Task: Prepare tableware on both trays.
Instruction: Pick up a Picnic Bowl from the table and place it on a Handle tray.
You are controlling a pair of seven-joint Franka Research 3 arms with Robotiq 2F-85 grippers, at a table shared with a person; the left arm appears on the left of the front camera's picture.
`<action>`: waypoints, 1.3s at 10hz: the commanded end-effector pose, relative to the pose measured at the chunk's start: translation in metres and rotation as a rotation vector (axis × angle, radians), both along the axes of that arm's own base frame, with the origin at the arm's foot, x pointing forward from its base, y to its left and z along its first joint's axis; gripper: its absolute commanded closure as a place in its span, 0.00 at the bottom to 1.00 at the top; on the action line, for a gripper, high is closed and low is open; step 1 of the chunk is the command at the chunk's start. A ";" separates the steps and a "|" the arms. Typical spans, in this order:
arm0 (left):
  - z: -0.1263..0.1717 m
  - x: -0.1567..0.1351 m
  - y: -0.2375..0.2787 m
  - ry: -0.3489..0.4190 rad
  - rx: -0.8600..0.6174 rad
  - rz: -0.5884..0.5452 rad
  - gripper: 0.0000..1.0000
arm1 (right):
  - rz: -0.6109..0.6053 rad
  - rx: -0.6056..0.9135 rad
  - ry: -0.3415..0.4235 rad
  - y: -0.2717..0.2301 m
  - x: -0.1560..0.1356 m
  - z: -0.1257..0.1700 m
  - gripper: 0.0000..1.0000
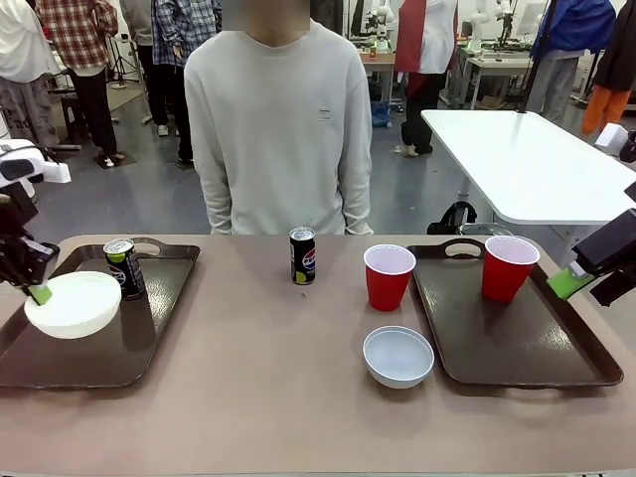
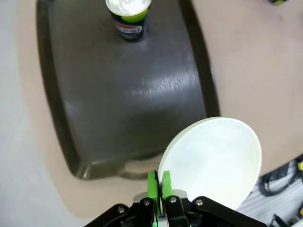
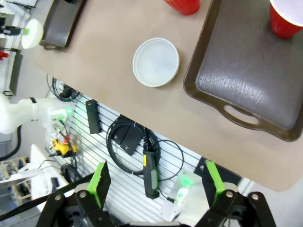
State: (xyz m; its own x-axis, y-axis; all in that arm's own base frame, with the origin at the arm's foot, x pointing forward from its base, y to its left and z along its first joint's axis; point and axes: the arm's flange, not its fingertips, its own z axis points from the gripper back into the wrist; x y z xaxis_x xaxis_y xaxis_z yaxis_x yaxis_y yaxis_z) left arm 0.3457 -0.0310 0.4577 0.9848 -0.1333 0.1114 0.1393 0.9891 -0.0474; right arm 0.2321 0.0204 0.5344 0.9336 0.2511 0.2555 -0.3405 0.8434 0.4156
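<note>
Pinching bowl (image 1: 75, 306) rim, left fingers (image 2: 152, 187) clamped, over left tray (image 1: 99, 368), 8 o'clock of can (image 1: 124, 266), for set-down; right fingers (image 3: 100, 177) wide, empty.

Left arm (image 1: 18, 167) low, jaws pinched tight; right arm (image 1: 608, 248) out to the side, jaws spread wide.

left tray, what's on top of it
On the left tray a soda can stands at the far end. The left gripper holds a white bowl by its rim, tilted above the tray's left side. The bowl hides the tray beneath but does not touch it.
</note>
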 end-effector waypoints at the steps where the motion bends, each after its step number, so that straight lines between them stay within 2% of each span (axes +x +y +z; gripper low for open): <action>1: -0.049 -0.009 0.005 0.020 0.004 -0.003 0.96 | -0.011 -0.014 0.002 0.000 0.001 -0.002 0.00; 3: -0.077 -0.004 0.013 0.026 0.017 0.007 0.96 | -0.011 -0.014 0.002 0.000 0.001 -0.002 0.00; 5: -0.100 0.000 0.016 -0.005 0.013 0.009 0.96 | -0.011 -0.014 0.002 0.000 0.001 -0.002 0.00; 9: -0.119 0.002 0.013 -0.006 0.092 0.012 0.96 | -0.011 -0.014 0.002 0.000 0.001 -0.002 0.00; 10: -0.121 0.002 0.011 -0.001 0.084 0.013 0.87 | -0.011 -0.014 0.002 0.000 0.001 -0.002 0.00; 13: -0.096 -0.003 0.011 -0.004 0.009 0.013 0.56 | -0.011 -0.014 0.002 0.000 0.001 -0.002 0.00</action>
State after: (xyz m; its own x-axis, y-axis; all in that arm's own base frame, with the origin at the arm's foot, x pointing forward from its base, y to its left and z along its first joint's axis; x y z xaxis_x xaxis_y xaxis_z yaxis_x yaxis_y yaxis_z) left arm 0.4008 -0.0228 0.3732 0.9861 -0.1352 0.0966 0.1364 0.9906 -0.0063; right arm 0.2321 0.0204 0.5344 0.9336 0.2514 0.2553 -0.3407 0.8433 0.4157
